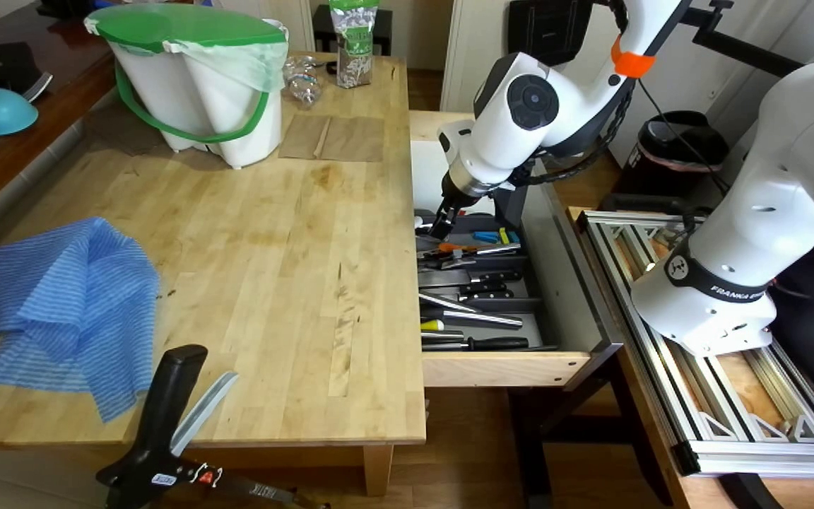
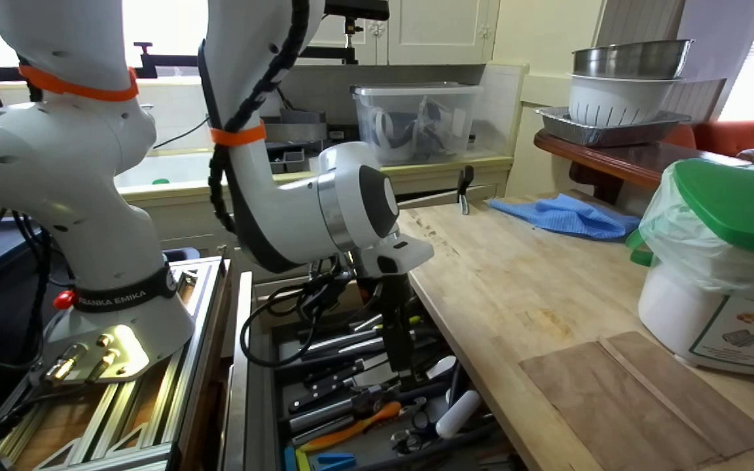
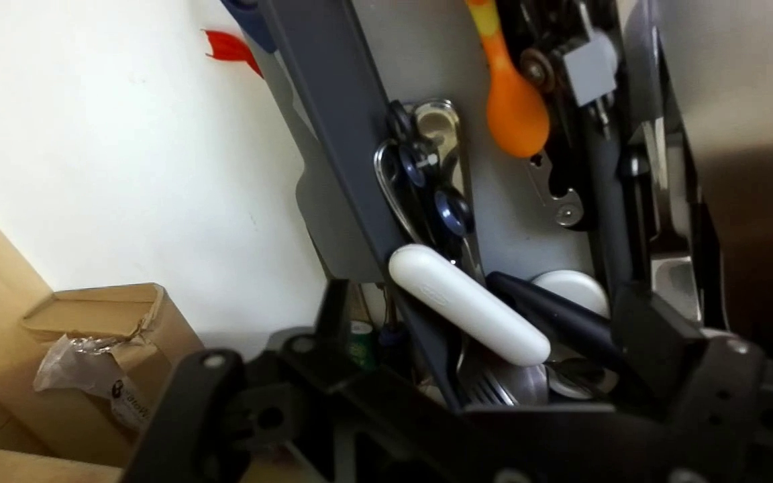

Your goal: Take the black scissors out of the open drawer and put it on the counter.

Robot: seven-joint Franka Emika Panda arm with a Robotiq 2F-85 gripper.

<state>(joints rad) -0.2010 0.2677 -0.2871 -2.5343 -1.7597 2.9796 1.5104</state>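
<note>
The black scissors (image 3: 417,164) lie in the open drawer (image 3: 178,154) among metal utensils; in the wrist view their dark, blue-lined loops show and their blades are hidden. Their loops also show in an exterior view (image 2: 421,418). The drawer, pale wood with a white inside, appears in both exterior views (image 1: 506,369) (image 2: 239,366). My gripper (image 3: 486,302) is open and empty over the utensils, pointing down into the drawer in both exterior views (image 1: 444,220) (image 2: 402,366). The scissors lie just beyond its fingers in the wrist view. The light-wood counter (image 1: 294,268) (image 2: 501,288) runs beside the drawer.
A white handle (image 3: 470,305) and an orange spoon (image 3: 517,117) lie near the scissors. A dark divider (image 3: 339,127) runs alongside them. Several knives (image 1: 488,286) lie in the drawer. On the counter are a blue cloth (image 1: 75,304), a green-lidded bin (image 1: 202,92) and brown paper (image 1: 350,138).
</note>
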